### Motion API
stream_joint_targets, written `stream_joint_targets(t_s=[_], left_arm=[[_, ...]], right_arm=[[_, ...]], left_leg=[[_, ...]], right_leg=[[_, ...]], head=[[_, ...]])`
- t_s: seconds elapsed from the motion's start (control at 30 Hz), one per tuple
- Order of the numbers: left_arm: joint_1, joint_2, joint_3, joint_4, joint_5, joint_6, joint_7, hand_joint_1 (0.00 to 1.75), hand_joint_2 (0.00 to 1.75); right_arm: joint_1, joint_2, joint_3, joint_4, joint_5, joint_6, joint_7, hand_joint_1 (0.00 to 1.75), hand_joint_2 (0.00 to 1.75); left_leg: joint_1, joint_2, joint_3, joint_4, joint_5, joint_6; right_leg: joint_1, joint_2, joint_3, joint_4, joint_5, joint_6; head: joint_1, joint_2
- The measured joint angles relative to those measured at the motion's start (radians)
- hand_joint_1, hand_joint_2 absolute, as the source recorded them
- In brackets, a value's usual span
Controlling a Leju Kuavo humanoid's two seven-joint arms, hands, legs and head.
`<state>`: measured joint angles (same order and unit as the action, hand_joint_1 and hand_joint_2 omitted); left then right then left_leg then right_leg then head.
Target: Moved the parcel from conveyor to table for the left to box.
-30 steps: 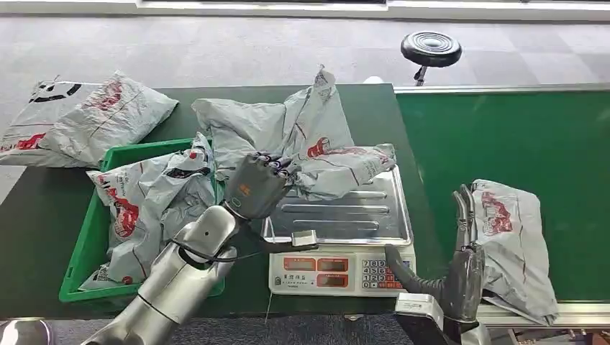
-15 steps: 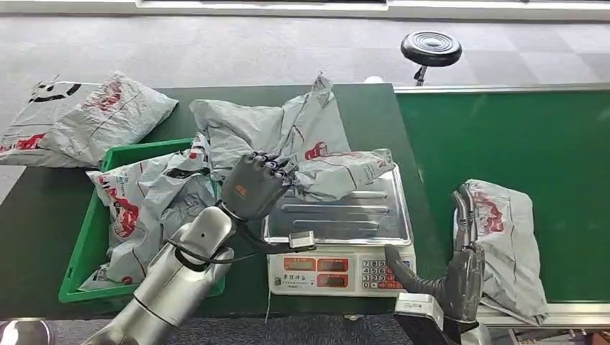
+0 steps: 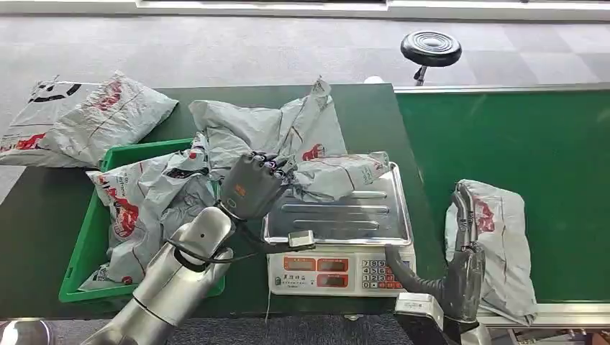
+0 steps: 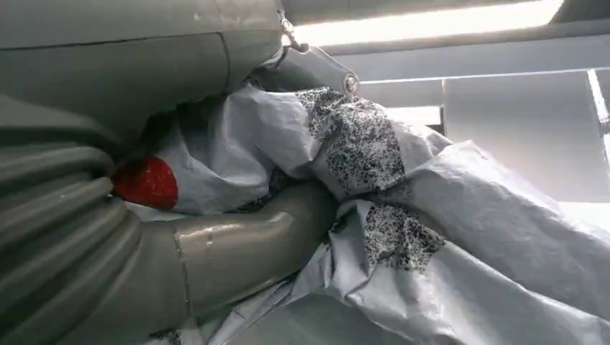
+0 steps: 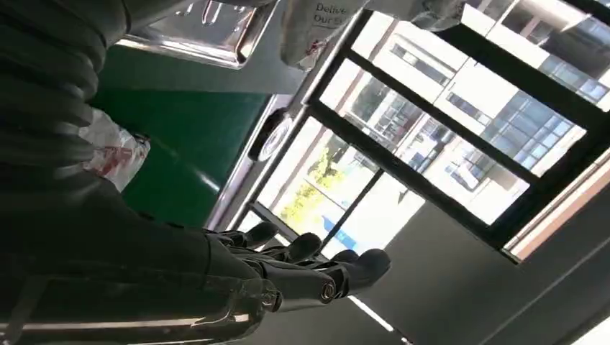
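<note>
Green conveyor belt [image 3: 518, 136] meets a dark desk [image 3: 43, 215] carrying a scale [image 3: 338, 237] and a green bin [image 3: 90, 248] of mailers. Left hand [image 3: 253, 185] grips a grey parcel [image 3: 338, 172] draped over the scale's tray, fingers [image 4: 237, 244] curled into the plastic. Right hand [image 3: 460, 266] stands upright with fingers [image 5: 316, 277] straight and together, another parcel [image 3: 500, 244] lying on the belt just beside them

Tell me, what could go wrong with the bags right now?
The left hand grips a grey parcel draped over the scale; pulling might drag the scale. The right hand is open beside the conveyor parcel, near the belt's edge, so a nudge might tip it off.
</note>
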<state>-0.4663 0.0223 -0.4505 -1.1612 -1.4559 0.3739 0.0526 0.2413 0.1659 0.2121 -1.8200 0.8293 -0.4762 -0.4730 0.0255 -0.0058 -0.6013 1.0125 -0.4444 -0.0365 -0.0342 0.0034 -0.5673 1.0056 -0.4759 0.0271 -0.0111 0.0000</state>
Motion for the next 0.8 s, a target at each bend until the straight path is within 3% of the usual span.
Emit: stream_joint_targets(t_s=[0.1, 0.17, 0.27, 0.8], left_arm=[[0.081, 0.143, 0.078, -0.014, -0.043, 0.177, 0.259, 1.75, 1.75], [0.132, 0.185, 0.205, -0.014, -0.043, 0.219, 0.246, 1.75, 1.75], [0.17, 0.226, 0.284, -0.022, -0.044, 0.231, 0.158, 1.75, 1.75], [0.23, 0.282, 0.38, -0.034, -0.044, 0.222, 0.175, 1.75, 1.75]], right_arm=[[0.057, -0.024, 0.001, 0.0, -0.027, -0.106, -0.002, 0.0, 1.75], [0.08, -0.04, 0.0, 0.0, -0.035, -0.118, -0.007, 0.0, 1.75], [0.086, -0.047, 0.003, 0.0, -0.039, -0.117, -0.01, 0.0, 1.75], [0.091, -0.058, 0.005, 0.0, -0.039, -0.114, -0.007, 0.0, 1.75]], left_leg=[[0.0, 0.014, 0.012, -0.003, -0.008, -0.007], [0.001, 0.017, 0.015, -0.003, -0.006, -0.007], [0.001, 0.007, 0.013, -0.003, -0.005, -0.007], [0.001, 0.006, 0.012, -0.003, -0.005, -0.007]], right_leg=[[0.0, 0.014, 0.003, 0.0, -0.004, -0.006], [0.0, 0.015, -0.001, 0.001, -0.004, -0.006], [0.001, 0.004, 0.002, 0.001, -0.008, -0.008], [0.001, 0.004, 0.002, 0.001, -0.008, -0.007]], head=[[0.0, 0.0], [-0.002, 0.0], [-0.001, 0.0], [-0.001, 0.0]])
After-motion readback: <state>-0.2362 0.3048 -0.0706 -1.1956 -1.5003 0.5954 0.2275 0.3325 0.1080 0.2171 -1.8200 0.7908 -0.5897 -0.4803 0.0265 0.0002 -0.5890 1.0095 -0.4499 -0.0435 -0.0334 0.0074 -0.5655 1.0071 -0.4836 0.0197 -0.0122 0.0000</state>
